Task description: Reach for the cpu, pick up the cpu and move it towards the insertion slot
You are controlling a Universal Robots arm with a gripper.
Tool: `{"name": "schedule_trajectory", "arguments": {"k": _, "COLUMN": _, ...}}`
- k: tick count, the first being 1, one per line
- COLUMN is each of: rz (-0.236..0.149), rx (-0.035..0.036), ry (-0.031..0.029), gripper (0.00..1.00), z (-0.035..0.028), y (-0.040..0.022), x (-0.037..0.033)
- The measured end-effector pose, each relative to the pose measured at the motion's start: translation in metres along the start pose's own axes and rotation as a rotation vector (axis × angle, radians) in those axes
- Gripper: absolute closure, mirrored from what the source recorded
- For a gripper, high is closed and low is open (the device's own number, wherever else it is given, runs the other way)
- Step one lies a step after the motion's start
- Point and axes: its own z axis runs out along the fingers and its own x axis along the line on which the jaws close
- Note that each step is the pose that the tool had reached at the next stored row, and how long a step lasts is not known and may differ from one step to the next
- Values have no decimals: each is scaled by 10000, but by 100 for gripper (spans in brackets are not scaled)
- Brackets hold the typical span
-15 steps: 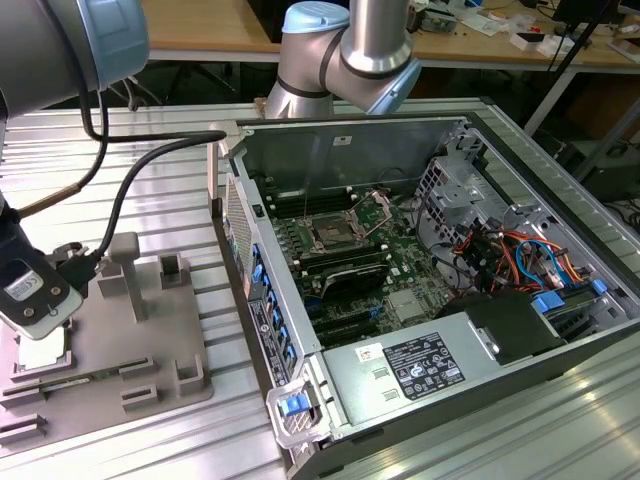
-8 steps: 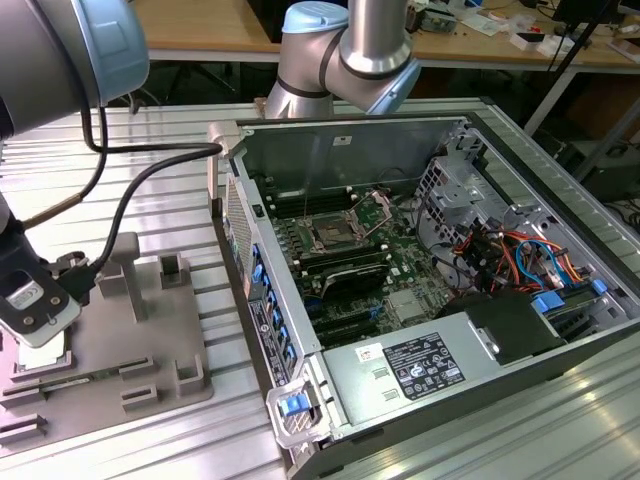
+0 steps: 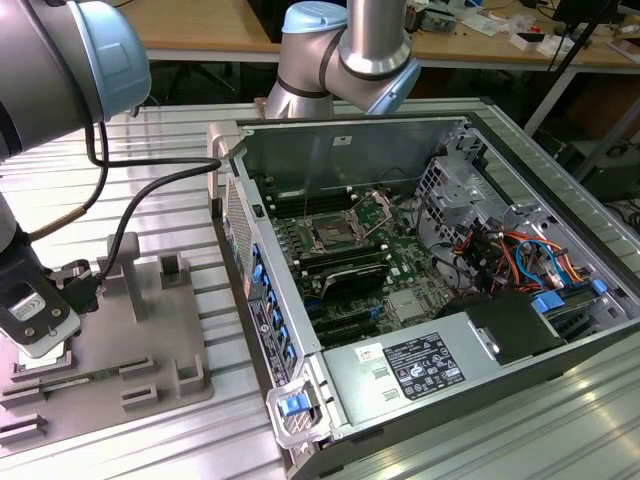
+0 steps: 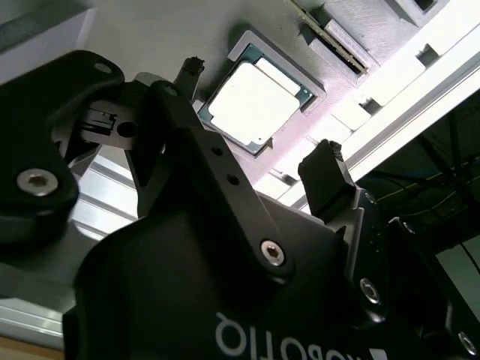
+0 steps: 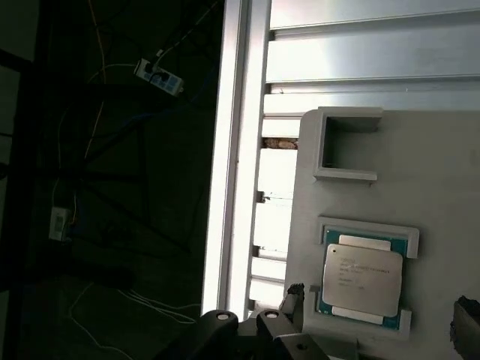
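Gripper: the gripper (image 4: 259, 116) hung low over the grey tray (image 3: 180, 330) at the exterior view's left, pointing down at it.
Fingers: spread wide apart, holding nothing; one dark fingertip (image 4: 326, 169) stood to either side of the cpu in both wrist views, each with a gap to the chip's edge.
Cpu: the cpu (image 4: 253, 101) lay flat in its square tray recess, silvery top up, directly between the spread tips; the recess walls framed it on its corners (image 5: 362, 279).
Tray: it rested on the ribbed metal table (image 3: 180, 130), with raised blocks and an empty open-sided pocket (image 5: 346, 146) near the chip's recess.
Stick: a long thin memory stick (image 4: 330, 34) lay in a tray groove just beyond the cpu.
Insertion slot: the insertion slot (image 3: 330, 235) sat on the green board inside the open computer case (image 3: 350, 140), its metal frame around a dark centre, well apart from the gripper and toward the exterior view's right.
Arm: the arm's base joint (image 3: 345, 50) rose behind the case.
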Motion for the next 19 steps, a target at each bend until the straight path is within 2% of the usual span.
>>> {"name": "schedule_trajectory", "arguments": {"k": 11, "rz": -1, "rx": -2, "ry": -7, "gripper": 20, "z": 14, "y": 0, "x": -1}}
{"name": "schedule_trajectory", "arguments": {"k": 15, "rz": 2, "rx": 1, "ry": -2, "gripper": 20, "z": 83, "y": 4, "x": 0}}
{"name": "schedule_trajectory", "arguments": {"k": 19, "rz": 2, "rx": 0, "ry": 13, "gripper": 20, "z": 182, "y": 61, "x": -7}}
